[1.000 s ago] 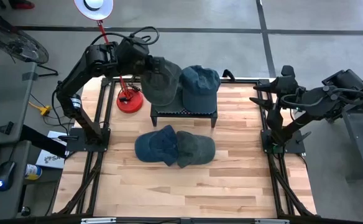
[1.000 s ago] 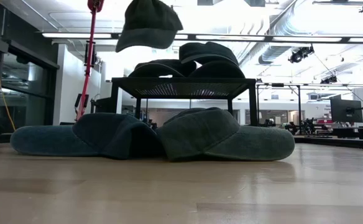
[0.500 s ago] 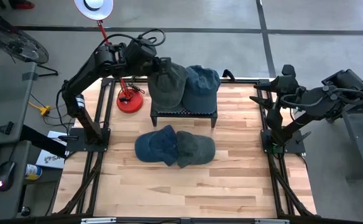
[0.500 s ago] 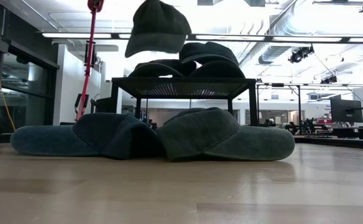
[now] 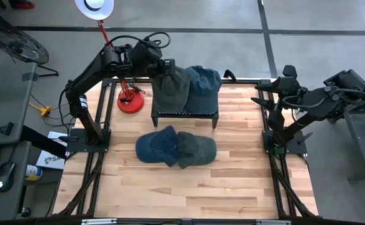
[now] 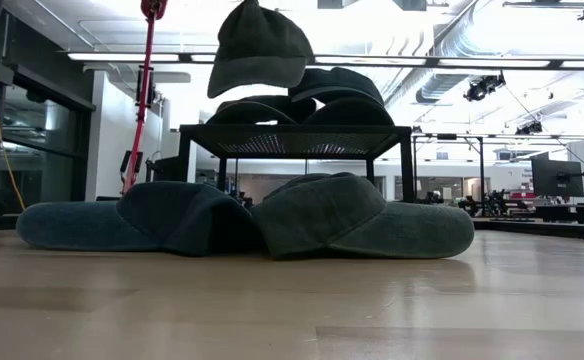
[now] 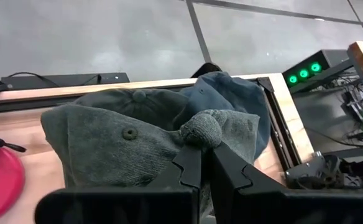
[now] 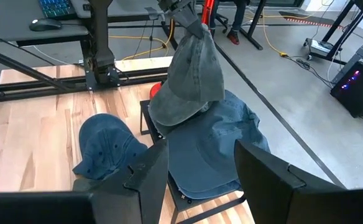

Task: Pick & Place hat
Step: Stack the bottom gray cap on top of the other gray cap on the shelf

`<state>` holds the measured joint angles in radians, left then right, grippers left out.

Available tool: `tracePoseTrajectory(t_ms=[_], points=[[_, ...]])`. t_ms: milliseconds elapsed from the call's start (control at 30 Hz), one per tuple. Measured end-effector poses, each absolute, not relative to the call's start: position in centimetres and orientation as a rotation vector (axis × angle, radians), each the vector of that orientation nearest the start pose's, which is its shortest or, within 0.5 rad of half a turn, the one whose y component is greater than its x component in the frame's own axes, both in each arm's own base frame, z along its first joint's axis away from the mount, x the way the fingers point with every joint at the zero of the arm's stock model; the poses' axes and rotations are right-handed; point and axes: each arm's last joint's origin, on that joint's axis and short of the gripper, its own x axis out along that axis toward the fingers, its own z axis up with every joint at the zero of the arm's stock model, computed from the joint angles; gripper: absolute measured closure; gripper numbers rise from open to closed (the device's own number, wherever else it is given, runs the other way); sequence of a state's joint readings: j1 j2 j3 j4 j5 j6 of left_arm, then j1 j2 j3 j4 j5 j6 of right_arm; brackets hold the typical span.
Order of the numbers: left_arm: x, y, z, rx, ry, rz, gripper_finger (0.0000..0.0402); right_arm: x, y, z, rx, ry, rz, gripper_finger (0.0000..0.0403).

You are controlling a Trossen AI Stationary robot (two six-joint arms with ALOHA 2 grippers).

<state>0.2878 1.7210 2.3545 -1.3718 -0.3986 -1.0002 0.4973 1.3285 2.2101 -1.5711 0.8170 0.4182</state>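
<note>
Left claw (image 5: 164, 67) clamped on grey hat (image 5: 172, 87); it's swung in over rack (image 5: 185, 112) at 12 o'clock; drop looks next; right claw (image 5: 265, 95) idle, open.

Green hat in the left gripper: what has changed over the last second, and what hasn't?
The left gripper, shut on the green hat, carried it toward the right, over the black rack; the hat now hangs above the hats already there. No grasp or release. The blue hat on the rack, the two hats on the table and the waiting right gripper stayed put.
</note>
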Motion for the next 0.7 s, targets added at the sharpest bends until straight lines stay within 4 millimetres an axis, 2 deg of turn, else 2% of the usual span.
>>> tracePoseTrajectory(t_ms=[467, 700], points=[[28.9, 9.9, 48.1, -0.864, 0.393, 1.042, 0.0395, 12.8, 4.5, 53.1, -0.027, 0.469, -0.412, 0.0226], [28.8, 11.3, 47.7, -0.871, 0.399, 1.091, 0.0393, 12.8, 4.5, 53.1, -0.02, 0.466, -0.417, 0.0226]])
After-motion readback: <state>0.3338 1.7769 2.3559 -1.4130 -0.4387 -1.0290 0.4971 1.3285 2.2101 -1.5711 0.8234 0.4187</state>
